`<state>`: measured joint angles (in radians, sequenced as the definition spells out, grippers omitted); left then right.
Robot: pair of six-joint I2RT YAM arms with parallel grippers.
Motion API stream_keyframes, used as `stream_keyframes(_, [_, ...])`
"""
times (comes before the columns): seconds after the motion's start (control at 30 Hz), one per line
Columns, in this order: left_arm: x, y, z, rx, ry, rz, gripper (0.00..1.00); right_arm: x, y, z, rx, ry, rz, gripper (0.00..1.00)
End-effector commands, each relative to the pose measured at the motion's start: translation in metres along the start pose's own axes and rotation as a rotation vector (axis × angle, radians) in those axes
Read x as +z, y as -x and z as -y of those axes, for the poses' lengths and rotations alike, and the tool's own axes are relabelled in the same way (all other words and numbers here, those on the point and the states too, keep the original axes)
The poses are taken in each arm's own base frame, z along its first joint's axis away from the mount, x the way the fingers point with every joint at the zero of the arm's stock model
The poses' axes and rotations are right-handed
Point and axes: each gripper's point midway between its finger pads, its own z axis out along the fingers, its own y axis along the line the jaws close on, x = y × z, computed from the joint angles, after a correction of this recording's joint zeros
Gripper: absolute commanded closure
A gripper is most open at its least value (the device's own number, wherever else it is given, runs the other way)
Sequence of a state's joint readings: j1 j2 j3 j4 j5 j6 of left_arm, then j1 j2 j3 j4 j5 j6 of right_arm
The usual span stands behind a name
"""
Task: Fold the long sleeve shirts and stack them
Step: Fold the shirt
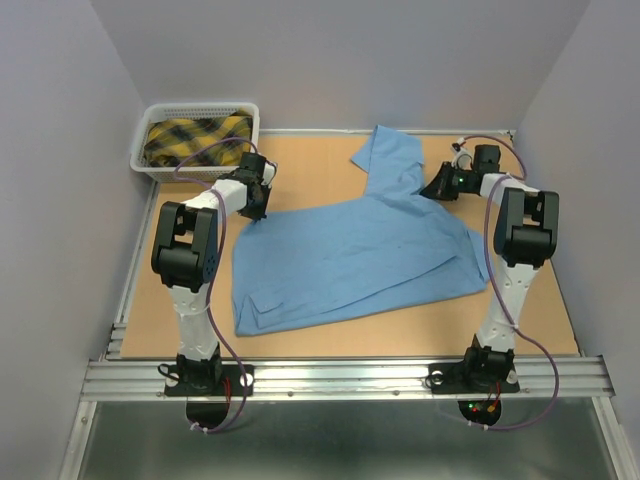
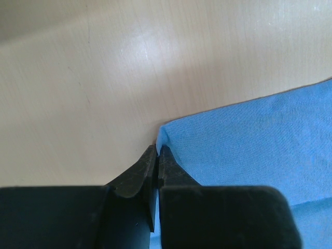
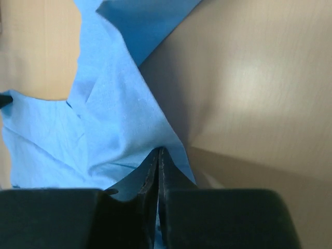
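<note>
Light-blue long sleeve shirt (image 1: pixel 360 250) lies spread on the table (image 1: pixel 320 338); left gripper (image 2: pixel 157 153) pinches its corner, right gripper (image 3: pixel 157 155) clamps a raised fold.

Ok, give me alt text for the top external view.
A light blue shirt lies spread across a tan table, part of it reaching toward the far edge. The left gripper meets its far-left corner and the right gripper its far-right edge. A white basket with yellow plaid cloth sits at the far-left corner.

Lilac walls (image 1: pixel 330 50), light wooden tabletop (image 1: pixel 310 160)
</note>
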<state>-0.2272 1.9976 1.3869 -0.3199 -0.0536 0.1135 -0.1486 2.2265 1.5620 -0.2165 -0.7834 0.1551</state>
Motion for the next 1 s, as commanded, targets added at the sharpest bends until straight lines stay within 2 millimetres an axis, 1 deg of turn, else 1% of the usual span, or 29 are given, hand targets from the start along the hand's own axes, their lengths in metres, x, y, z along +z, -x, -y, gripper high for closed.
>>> stream_keyframes(0.0, [-0.004, -0.006, -0.004, 0.003, 0.012, -0.012, 0.96, -0.012, 0.053, -0.031, -0.126, 0.042, 0.106, 0.99])
stream_keyframes(0.07, [-0.004, -0.007, -0.007, 0.003, 0.028, -0.013, 0.96, -0.020, 0.071, -0.036, -0.149, 0.020, 0.147, 0.99])
stream_keyframes(0.1, [-0.004, -0.008, -0.009, 0.005, 0.037, -0.018, 0.96, -0.028, 0.082, -0.044, -0.168, 0.008, 0.174, 0.99])
stream_keyframes(0.13, [-0.003, -0.010, -0.011, 0.004, 0.049, -0.023, 0.98, -0.034, 0.091, -0.047, -0.184, -0.009, 0.198, 0.99])
stream_keyframes(0.17, [-0.003, -0.011, -0.013, 0.007, 0.065, -0.027, 0.98, -0.040, 0.098, -0.046, -0.196, -0.052, 0.224, 0.99])
stream_keyframes(0.2, [-0.003, -0.012, -0.015, 0.007, 0.073, -0.029, 0.99, -0.049, 0.107, -0.052, -0.212, -0.070, 0.251, 0.99])
stream_keyframes(0.23, [-0.003, -0.012, -0.016, 0.007, 0.078, -0.029, 0.99, -0.054, 0.112, -0.055, -0.223, -0.088, 0.269, 0.99])
stream_keyframes(0.3, [-0.003, -0.012, -0.018, 0.006, 0.090, -0.033, 0.99, -0.064, 0.120, -0.052, -0.239, -0.150, 0.301, 0.99])
stream_keyframes(0.33, [-0.003, -0.013, -0.018, 0.006, 0.094, -0.035, 0.99, -0.073, 0.126, -0.052, -0.251, -0.195, 0.329, 0.99])
stream_keyframes(0.4, [-0.003, -0.012, -0.019, 0.006, 0.096, -0.033, 0.99, -0.078, 0.128, -0.051, -0.252, -0.219, 0.340, 0.99])
stream_keyframes(0.43, [-0.003, -0.013, -0.018, 0.007, 0.094, -0.038, 0.99, -0.076, 0.126, -0.051, -0.249, -0.213, 0.334, 0.99])
stream_keyframes(0.47, [-0.003, -0.011, -0.017, 0.004, 0.088, -0.030, 0.99, -0.072, 0.121, -0.054, -0.245, -0.170, 0.312, 0.99])
stream_keyframes(0.5, [-0.003, -0.012, -0.016, 0.004, 0.082, -0.031, 0.99, -0.067, 0.116, -0.056, -0.237, -0.143, 0.292, 0.93])
stream_keyframes(0.53, [-0.003, -0.011, -0.014, 0.004, 0.072, -0.028, 0.99, -0.063, 0.111, -0.057, -0.229, -0.115, 0.274, 0.79])
stream_keyframes(0.57, [-0.003, -0.010, -0.014, 0.006, 0.067, -0.026, 0.99, -0.053, 0.101, -0.058, -0.218, -0.059, 0.237, 0.56])
stream_keyframes(0.67, [-0.004, -0.011, -0.014, 0.006, 0.066, -0.026, 0.99, -0.039, 0.086, -0.058, -0.211, 0.006, 0.186, 0.33])
stream_keyframes(0.7, [-0.005, -0.011, -0.014, 0.006, 0.066, -0.024, 0.99, -0.030, 0.077, -0.052, -0.200, 0.017, 0.161, 0.31])
stream_keyframes(0.77, [-0.005, -0.010, -0.013, 0.007, 0.064, -0.021, 0.99, -0.024, 0.067, -0.048, -0.201, 0.045, 0.133, 0.28])
stream_keyframes(0.87, [-0.005, -0.009, -0.012, 0.005, 0.054, -0.018, 0.99, -0.015, 0.051, -0.037, -0.215, 0.052, 0.097, 0.28])
stream_keyframes(0.97, [-0.004, -0.009, -0.010, 0.002, 0.046, -0.019, 0.99, -0.009, 0.039, -0.033, -0.227, 0.084, 0.069, 0.30])
